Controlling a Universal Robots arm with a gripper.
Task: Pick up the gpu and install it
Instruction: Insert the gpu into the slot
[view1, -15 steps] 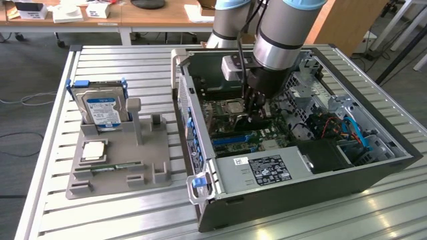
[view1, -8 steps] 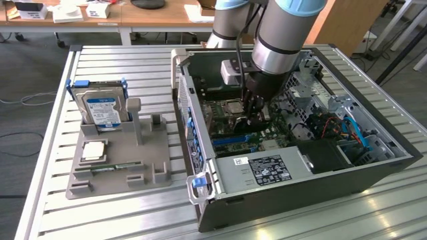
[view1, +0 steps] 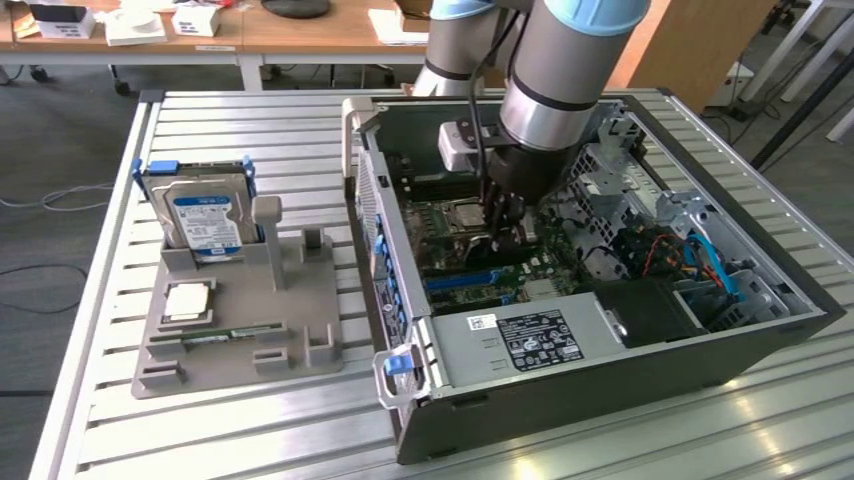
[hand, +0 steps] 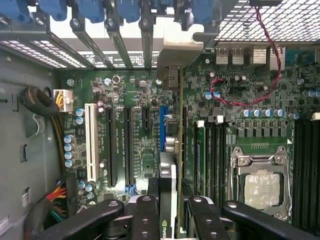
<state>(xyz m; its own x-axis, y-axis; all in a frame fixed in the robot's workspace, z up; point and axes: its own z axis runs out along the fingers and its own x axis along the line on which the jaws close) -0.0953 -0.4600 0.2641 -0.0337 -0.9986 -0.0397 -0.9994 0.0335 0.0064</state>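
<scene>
1. Slatted metal table (view1: 240, 430) is carrying an open computer case (view1: 601, 390) lying on its side, with wooden desks (view1: 307, 30) standing behind it.
2. Toward the exterior view's left, a gray fixture (view1: 240, 330) is sitting on the table and is holding a hard drive (view1: 203, 215) with a blue label upright.
3. I am reaching down into the case from above, and my gripper (view1: 505, 228) is hanging over the motherboard (hand: 135, 100), beside the processor socket (hand: 261, 187).
4. My fingers (hand: 145, 215) are pinching the gpu (hand: 169, 165) from both sides, partway closed on it.
5. The gpu is standing on edge inside the case, running along the blue slot (hand: 162, 125), between the black slots and the memory slots.
6. Its pale metal bracket (hand: 182, 50) is pointing at the rear wall of the case, near the row of blue clips (hand: 90, 10).
7. I cannot tell whether the card's lower edge is touching the slot.
8. A red wire (hand: 270, 65) is looping across the board, well apart from the card.
9. The power supply (view1: 534, 335) is sitting at the near end of the case.
</scene>
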